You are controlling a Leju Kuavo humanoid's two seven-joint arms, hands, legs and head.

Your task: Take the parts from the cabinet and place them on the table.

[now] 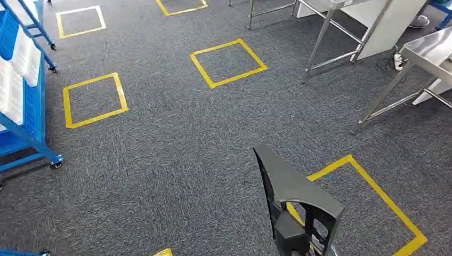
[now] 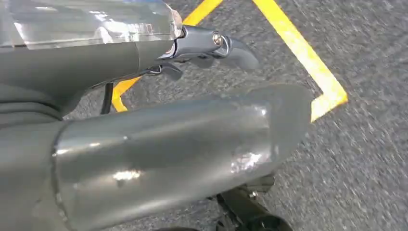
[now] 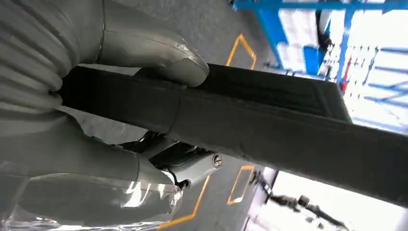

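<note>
A dark grey moulded part rises from the lower edge of the head view, right of centre, tilted over the carpet. In the right wrist view my right hand grips this part, with the thumb pressed on one face and the fingers under it. My left hand hangs over the carpet and holds nothing, its dark fingers stretched out apart from the thumb. The blue cabinet with white bins stands at the left edge. A steel table is at the upper right.
Yellow tape squares mark the grey carpet, and one lies just beside the held part. A second steel table frame stands at the top, with a white panel behind it. The cabinet's castor sits on the carpet.
</note>
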